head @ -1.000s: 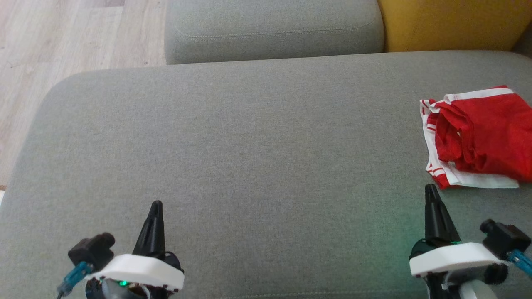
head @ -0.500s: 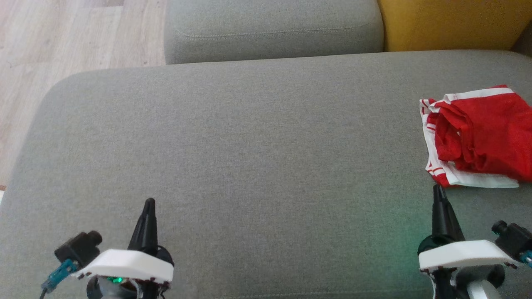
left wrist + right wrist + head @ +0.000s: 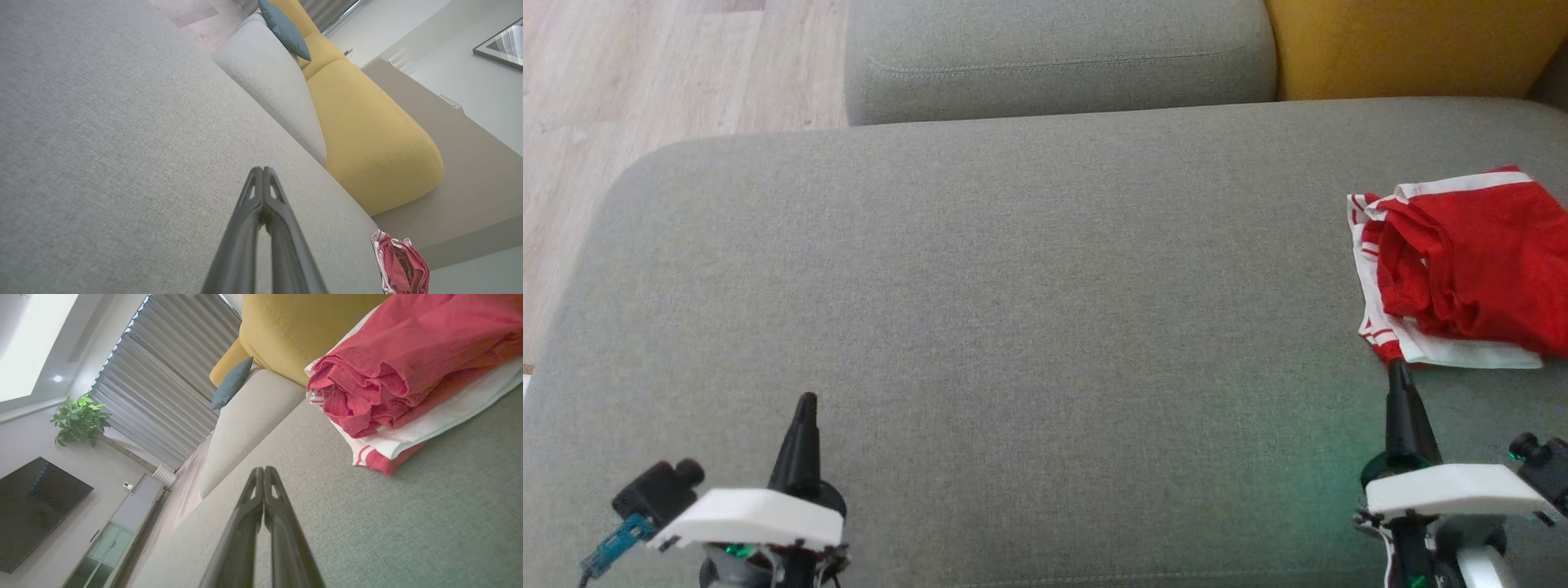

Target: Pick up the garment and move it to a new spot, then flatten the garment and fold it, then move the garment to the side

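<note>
The garment (image 3: 1462, 265), red with white stripes and a white layer underneath, lies folded at the right edge of the grey sofa seat (image 3: 1013, 286). It also appears in the right wrist view as the garment (image 3: 408, 371) and, small and far off, in the left wrist view as the garment (image 3: 402, 265). My right gripper (image 3: 1398, 369) is shut and empty, its tip just short of the garment's near corner. My left gripper (image 3: 805, 402) is shut and empty at the lower left, far from the cloth. Both wrist views show closed fingers (image 3: 261, 188) and fingers (image 3: 261, 477) above bare fabric.
A second grey cushion (image 3: 1054, 57) lies beyond the seat, with a yellow cushion (image 3: 1413, 45) to its right. Wooden floor (image 3: 645, 82) runs along the seat's left side. A blue pillow (image 3: 233, 381), a plant (image 3: 79, 418) and a dark television (image 3: 32, 506) stand farther off.
Both grippers have shifted sideways, the left drifting left and the right drifting right. The garment has not moved.
</note>
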### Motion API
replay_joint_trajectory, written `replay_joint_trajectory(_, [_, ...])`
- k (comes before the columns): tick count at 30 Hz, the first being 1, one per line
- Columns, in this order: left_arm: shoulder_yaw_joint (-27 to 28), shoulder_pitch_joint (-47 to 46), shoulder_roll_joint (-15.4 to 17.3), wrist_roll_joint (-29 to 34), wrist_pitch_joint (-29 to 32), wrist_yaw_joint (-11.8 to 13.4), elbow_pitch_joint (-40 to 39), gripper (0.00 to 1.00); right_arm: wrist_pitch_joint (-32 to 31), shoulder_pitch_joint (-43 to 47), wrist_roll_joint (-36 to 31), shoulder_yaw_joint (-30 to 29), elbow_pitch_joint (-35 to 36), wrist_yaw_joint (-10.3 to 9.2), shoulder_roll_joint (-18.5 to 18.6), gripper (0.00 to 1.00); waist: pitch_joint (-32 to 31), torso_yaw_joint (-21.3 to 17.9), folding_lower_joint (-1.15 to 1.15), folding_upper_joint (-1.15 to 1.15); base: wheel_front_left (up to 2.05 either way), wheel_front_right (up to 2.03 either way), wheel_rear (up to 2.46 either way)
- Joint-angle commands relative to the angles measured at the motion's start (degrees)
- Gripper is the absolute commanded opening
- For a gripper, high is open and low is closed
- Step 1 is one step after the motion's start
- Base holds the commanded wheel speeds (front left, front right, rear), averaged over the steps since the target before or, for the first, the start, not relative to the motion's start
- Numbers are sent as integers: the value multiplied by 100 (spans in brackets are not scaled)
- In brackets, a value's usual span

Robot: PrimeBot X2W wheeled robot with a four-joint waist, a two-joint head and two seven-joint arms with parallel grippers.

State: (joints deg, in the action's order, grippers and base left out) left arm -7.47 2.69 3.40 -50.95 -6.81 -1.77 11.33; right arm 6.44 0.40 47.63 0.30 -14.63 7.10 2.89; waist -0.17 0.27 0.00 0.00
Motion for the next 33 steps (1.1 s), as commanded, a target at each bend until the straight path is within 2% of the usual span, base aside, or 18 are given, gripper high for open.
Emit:
replay_joint_trajectory(1, [169,-371,89,-161,25,-63,-152,0,-39,-303,176,16,177,18,117,0,1,0,0,0,0,0,0])
replay_joint_trajectory(33, [647,-614,111,-2217,565,-313,49,0,-575,-468,2366,-227,126,28,131,0,18,-13,0,0,0,0,0])
